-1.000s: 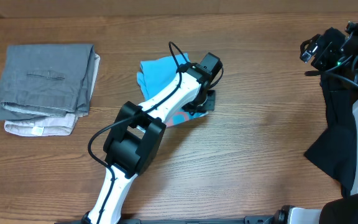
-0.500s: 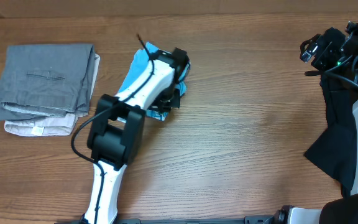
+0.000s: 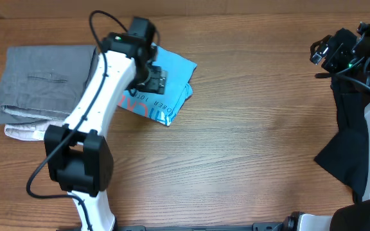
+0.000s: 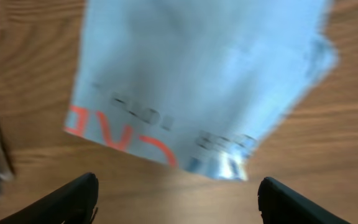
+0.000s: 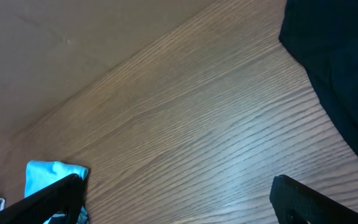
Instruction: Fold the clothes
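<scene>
**Folded shirt sits under the left end effector; the right arm is well off at 3 o'clock**

At 9 o'clock on the table lies a grey folded stack, apart from the job in hand. Just to its right the left arm reaches up toward 12 o'clock and bends over the light blue T-shirt. The shirt is a folded packet lying at about 10 o'clock from the table's middle.

In the overhead view its long axis runs roughly from 1 o'clock down to 7 o'clock. The red lettering sits along the 7 o'clock end.

The left end effector is released, its fingers spread wide with nothing between them. In its own blurred wrist view the shirt fills the frame toward 12 o'clock, and the lettered edge is the side nearest the fingers. From overhead, the bulk of the cloth lies toward 4 o'clock of the end effector. Whether the fingers touch the fabric cannot be told.

The right end effector is also released and empty. It is parked at the table's 2 o'clock edge above a dark cloth, with the shirt only a small patch at 8 o'clock in its wrist view.

The left arm is clearly the nearer one, so any further fold or placing probably falls to it. A grasp taken across the short axis looks the likeliest fit.
</scene>
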Available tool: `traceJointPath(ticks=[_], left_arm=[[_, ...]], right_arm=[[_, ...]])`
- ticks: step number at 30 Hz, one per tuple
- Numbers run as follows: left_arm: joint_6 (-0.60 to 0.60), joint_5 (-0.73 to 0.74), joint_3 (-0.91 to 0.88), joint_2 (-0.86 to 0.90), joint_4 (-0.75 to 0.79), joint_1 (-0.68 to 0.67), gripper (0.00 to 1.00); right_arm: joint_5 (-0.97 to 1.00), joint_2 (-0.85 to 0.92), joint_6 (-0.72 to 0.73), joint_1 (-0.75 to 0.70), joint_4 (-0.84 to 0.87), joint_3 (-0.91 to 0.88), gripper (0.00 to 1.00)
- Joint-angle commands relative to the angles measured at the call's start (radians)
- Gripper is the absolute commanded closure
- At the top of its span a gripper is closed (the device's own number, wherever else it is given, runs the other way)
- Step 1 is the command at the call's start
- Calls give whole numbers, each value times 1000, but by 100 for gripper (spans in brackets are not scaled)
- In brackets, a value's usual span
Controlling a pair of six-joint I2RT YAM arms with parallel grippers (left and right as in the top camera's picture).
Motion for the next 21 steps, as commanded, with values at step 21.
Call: traceJointPath(ticks=[21], left_arm=[[204, -59, 0, 251, 331, 75, 15]], right_arm=[[1, -4, 0, 0, 3, -3, 0]])
